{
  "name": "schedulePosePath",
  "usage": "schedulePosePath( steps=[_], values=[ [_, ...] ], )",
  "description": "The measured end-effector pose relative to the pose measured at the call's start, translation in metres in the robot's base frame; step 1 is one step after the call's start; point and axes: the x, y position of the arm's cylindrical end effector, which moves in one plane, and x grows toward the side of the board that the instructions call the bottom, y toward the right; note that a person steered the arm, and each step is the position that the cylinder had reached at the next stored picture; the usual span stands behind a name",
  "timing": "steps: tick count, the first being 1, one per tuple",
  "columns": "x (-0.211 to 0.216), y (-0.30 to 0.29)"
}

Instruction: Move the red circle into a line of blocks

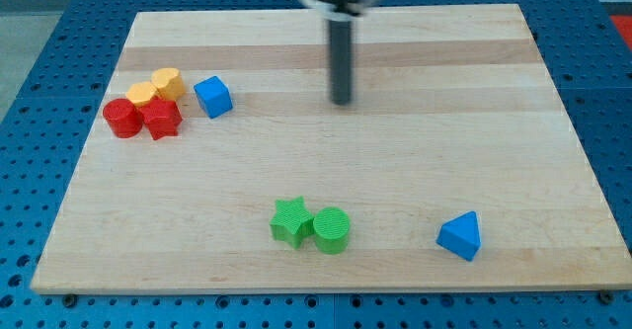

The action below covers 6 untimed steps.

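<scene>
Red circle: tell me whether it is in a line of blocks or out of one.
Out. The red circle sits bunched with three others at the view's left, two by two, no row. My tip is far right of it.

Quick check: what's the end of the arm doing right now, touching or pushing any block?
My tip: no gripper, touching nothing, right of the blue cube, far from the red circle.

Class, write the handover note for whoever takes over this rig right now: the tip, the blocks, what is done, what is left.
My tip stands on the board's upper middle, touching nothing, well to the right of the cluster.
The red circle sits at the left, against the red star, with two yellow blocks behind and the blue cube at their right.
Done: nothing visibly lined up yet.
Left: bring the tip over and push the red circle into line.
</scene>
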Motion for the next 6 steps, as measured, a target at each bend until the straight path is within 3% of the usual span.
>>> schedulePosePath(
  steps=[1, 3, 6],
  values=[
    [0.044, 0.108],
    [0.194, 0.133],
    [0.193, 0.085]
  ],
)
